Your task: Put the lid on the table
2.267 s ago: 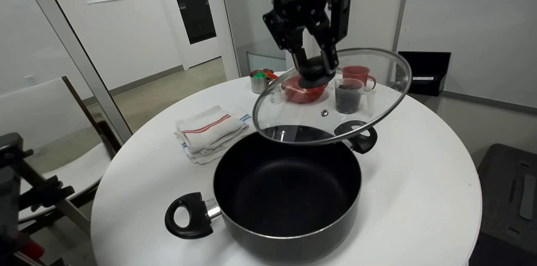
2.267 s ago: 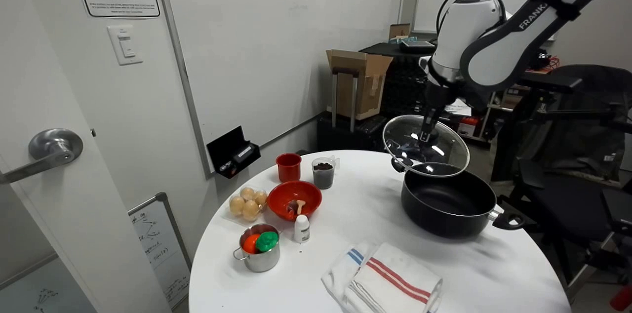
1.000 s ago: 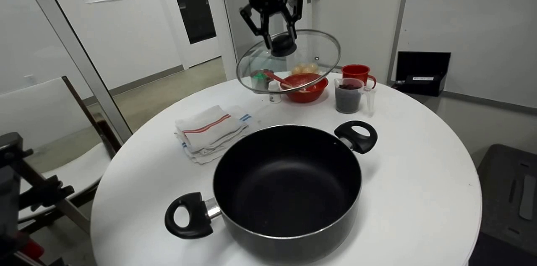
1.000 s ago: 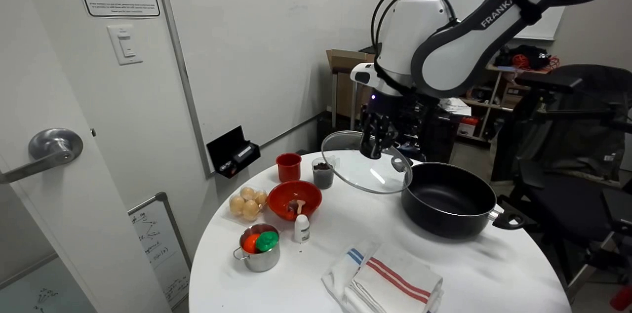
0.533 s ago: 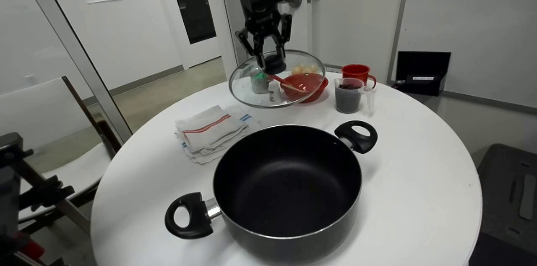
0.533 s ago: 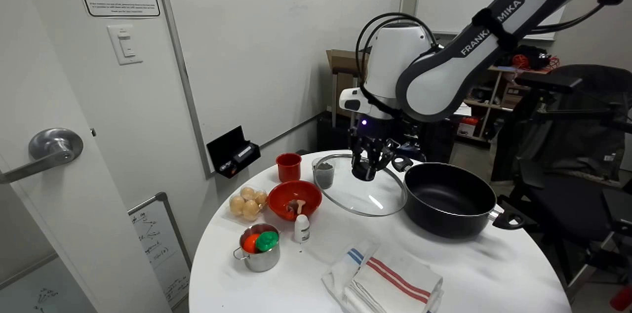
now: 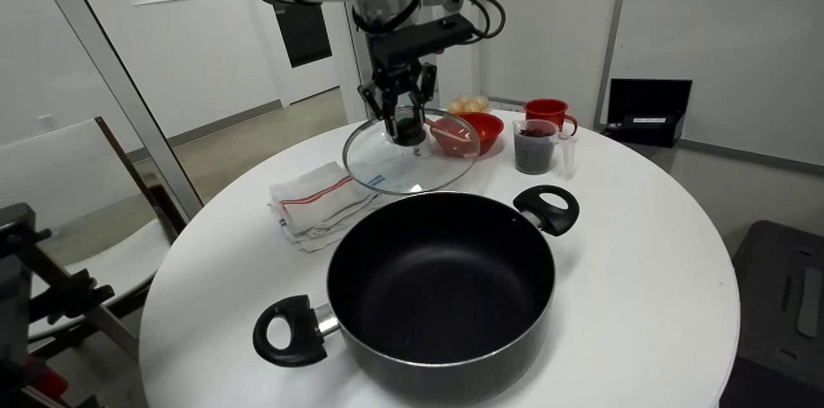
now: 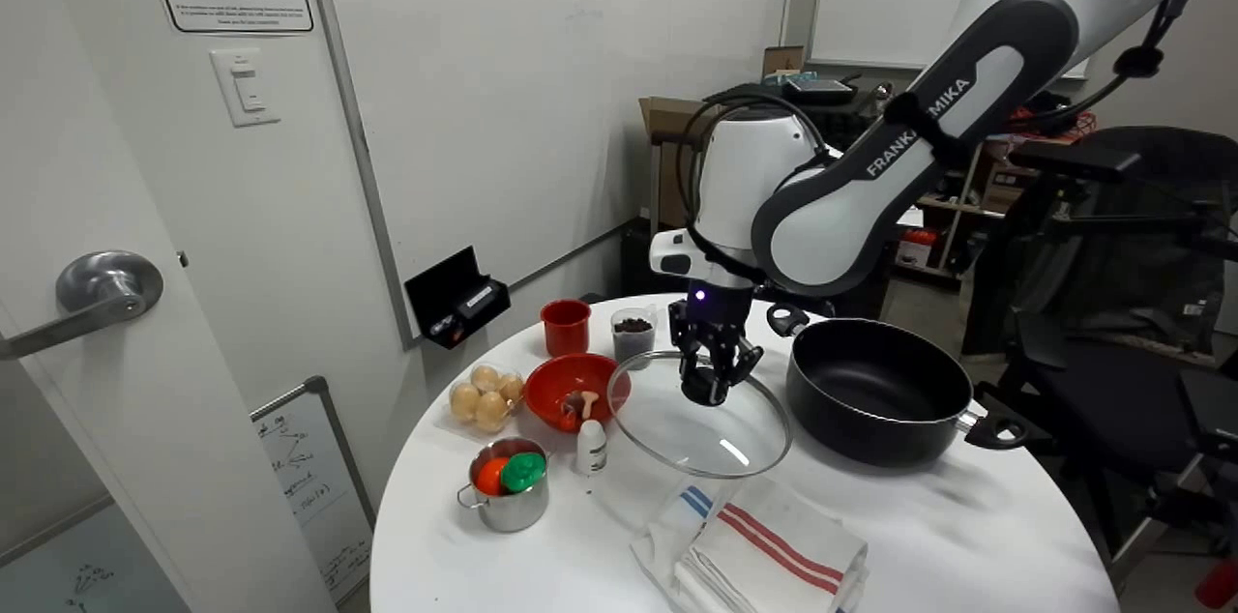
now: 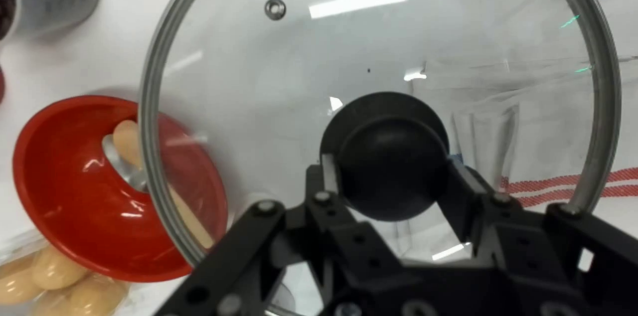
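Clockwise round the lid (image 8: 692, 444), in an exterior view: black pot (image 8: 861, 429) standing at three, folded towels (image 8: 774, 545) lying at five, red bowl (image 8: 556, 386) sitting at nine, measuring cup (image 8: 633, 345) at eleven. Wrist view: grey rim (image 9: 149, 106) overlapping bowl and towels. Gripper (image 9: 395, 174) is pinching black knob (image 9: 394, 156), lid is hanging over white table (image 8: 580, 545). Clear glass (image 9: 279, 81) is glinting in streaks; vent (image 9: 275, 9) is showing at eleven from knob.
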Available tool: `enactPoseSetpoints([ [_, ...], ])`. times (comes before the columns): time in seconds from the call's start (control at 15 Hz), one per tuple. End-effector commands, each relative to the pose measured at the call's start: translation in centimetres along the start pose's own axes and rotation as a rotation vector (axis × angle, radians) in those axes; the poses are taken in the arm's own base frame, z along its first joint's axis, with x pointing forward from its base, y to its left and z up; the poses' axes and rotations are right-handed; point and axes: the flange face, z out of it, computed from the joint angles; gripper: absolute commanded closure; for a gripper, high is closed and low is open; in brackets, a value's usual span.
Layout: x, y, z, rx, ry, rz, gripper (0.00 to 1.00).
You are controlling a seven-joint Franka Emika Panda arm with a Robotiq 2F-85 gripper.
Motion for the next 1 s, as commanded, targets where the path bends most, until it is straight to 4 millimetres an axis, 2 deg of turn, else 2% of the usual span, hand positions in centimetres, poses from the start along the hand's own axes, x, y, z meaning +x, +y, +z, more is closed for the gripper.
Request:
enactPoseSetpoints([
  [0.0, 0.5, 0.4, 1.4, 0.03, 0.005, -0.018, 0.75],
  [0.27, 0.2, -0.6, 2.9, 0.06, -0.003, -0.013, 0.75],
  [0.93, 0.8, -2.6, 4.5, 0.154, -0.095, -0.087, 0.75],
])
